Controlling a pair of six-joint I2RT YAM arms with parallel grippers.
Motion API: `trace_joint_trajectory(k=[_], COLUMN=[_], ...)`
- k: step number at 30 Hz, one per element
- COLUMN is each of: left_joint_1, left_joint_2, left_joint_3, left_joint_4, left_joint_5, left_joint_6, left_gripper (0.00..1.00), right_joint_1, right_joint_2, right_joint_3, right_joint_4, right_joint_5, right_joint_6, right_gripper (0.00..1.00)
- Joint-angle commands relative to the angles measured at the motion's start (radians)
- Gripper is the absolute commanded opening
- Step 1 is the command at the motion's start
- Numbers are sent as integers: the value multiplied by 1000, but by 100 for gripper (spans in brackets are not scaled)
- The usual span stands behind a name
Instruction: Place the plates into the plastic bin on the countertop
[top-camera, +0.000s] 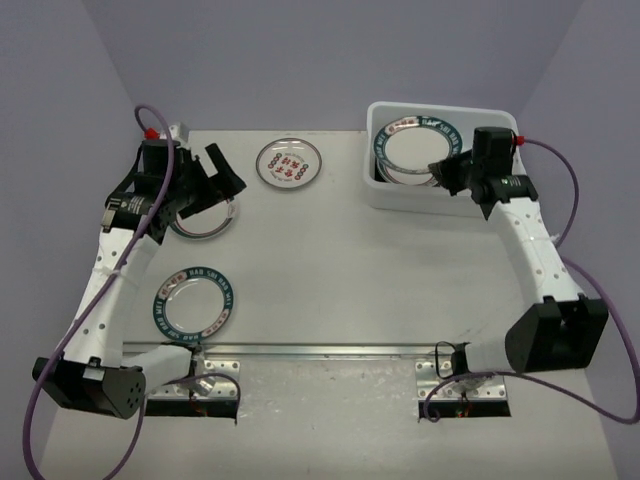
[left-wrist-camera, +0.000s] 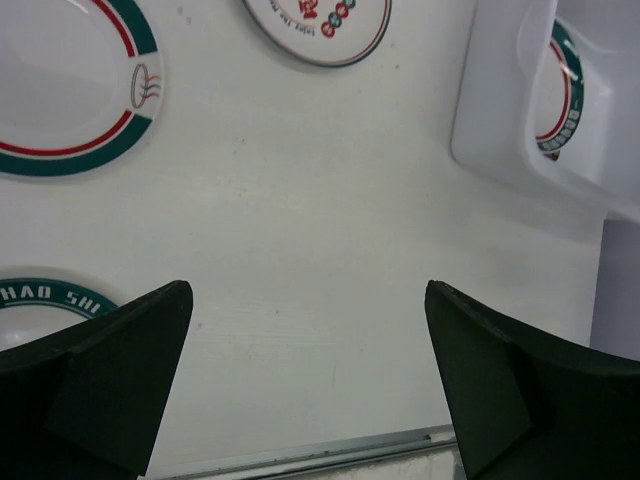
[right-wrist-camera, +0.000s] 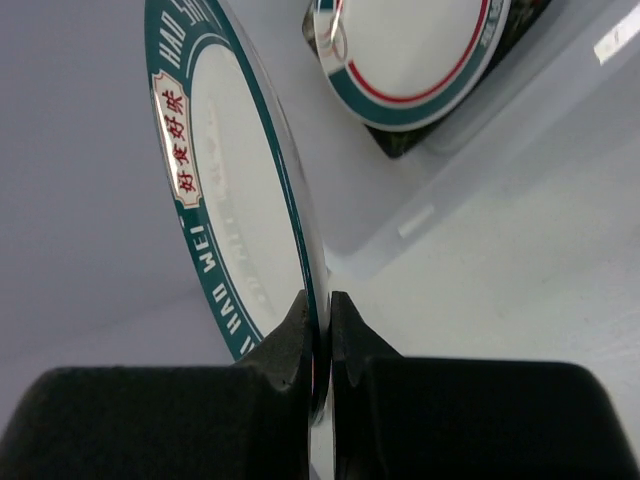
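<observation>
My right gripper (top-camera: 445, 170) (right-wrist-camera: 320, 325) is shut on the rim of a white plate with a teal lettered rim (right-wrist-camera: 235, 190) and holds it tilted over the white plastic bin (top-camera: 440, 198). In the bin lies another teal-rimmed plate (right-wrist-camera: 410, 50) on a black plate (right-wrist-camera: 400, 140). My left gripper (top-camera: 212, 185) (left-wrist-camera: 310, 370) is open and empty above the countertop (top-camera: 330, 260). Below it lies a teal-and-red-rimmed plate (top-camera: 205, 224) (left-wrist-camera: 60, 90). A teal lettered plate (top-camera: 195, 302) (left-wrist-camera: 40, 298) lies near the left front. The red-patterned plate (top-camera: 289, 163) (left-wrist-camera: 320, 25) lies at the back middle.
A metal rail (top-camera: 320, 350) runs along the near edge of the countertop, with the arm bases in front of it. The bin (left-wrist-camera: 500, 120) stands at the back right, close to the table's far edge. Purple cables loop beside both arms.
</observation>
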Motion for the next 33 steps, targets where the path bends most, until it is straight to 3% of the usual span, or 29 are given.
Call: trace_joint_trajectory(k=[1,4,11,16,17,20,24,28,30,33], left_joint_1=[-7,-7,-7,-7,-7,-7,-7,-7,-7,-7], left_joint_2=[-57,-92,-124,-145,-148,-148,-137,-122,-110,-94], left_joint_3=[-110,-160,-178,-206,-209,-211,-201,-204,-207,-209], left_joint_4=[-42,-31,-61,-81,-82,-102,-115,-111,-108,-92], left_joint_5=[4,35,47,37,32,4,-18,-17,-14,7], left_joint_6=[25,15,20,42,44,72,86,87,87,89], left_gripper=[100,100,100,100,100,100,100,100,100,100], right_joint_1=[14,15,31,31,31,24,17,17,15,9], right_joint_2=[219,335,535,569,570,608,684,734,731,703], right_joint_3=[250,353,546,532,520,523,656,759,749,694], right_joint_4=[-128,-201,-314,-255,-243,-179,-309,-548,-580,-566], right_joint_5=[247,266,340,353,346,284,211,207,185,144], right_joint_6=[196,292,336,310,293,247,210,225,210,184], right_gripper=[0,0,1,5,9,38,66,82,88,88])
